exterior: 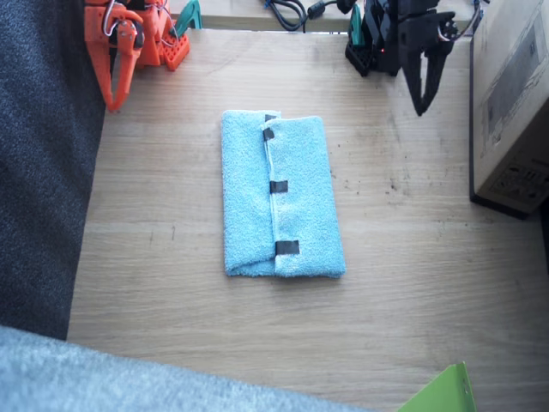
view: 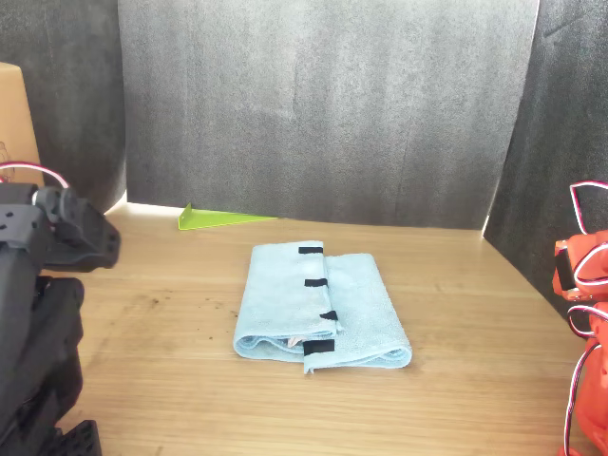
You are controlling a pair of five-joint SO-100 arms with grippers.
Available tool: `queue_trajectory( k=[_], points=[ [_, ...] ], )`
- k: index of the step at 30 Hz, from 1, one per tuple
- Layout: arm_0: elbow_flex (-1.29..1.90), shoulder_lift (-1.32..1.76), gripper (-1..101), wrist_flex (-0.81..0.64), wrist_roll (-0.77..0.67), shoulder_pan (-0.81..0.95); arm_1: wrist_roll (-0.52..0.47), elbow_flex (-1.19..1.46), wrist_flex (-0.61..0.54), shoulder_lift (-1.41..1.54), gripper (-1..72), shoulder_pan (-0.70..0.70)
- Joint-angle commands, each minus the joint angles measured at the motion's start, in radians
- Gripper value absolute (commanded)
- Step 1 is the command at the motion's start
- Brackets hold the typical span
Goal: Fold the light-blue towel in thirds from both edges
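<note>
The light-blue towel (exterior: 279, 202) lies folded in a narrow rectangle at the middle of the wooden table (exterior: 412, 283); in the front view the towel (view: 318, 309) shows stacked layers at its near end. One edge (exterior: 276, 186) with three black tape strips runs down the top, on the flap that lies over from the side of the left arm. Another strip peeks out at the far end. My right gripper (exterior: 111, 101), orange, hangs shut at the table's far corner, apart from the towel. My left gripper (exterior: 420, 107), black, hangs shut at the other far corner, holding nothing.
A cardboard box (exterior: 515, 103) stands beside the left arm. Dark foam (exterior: 43, 172) walls the side by the right arm. A green plastic piece (exterior: 442, 390) and pale grey-blue fabric (exterior: 129, 378) lie at the near edge. Cables (exterior: 287, 10) lie behind the arms.
</note>
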Motion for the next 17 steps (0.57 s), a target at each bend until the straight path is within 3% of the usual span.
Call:
queue_trajectory(
  k=[1,17],
  points=[
    [0.009,0.005,0,0.003,-0.006,0.029,0.014,0.002,-0.012,0.008,0.0,0.009],
    [0.009,0.005,0,0.005,-0.064,0.080,0.044,0.002,-0.014,0.008,0.0,-0.020]
  ],
)
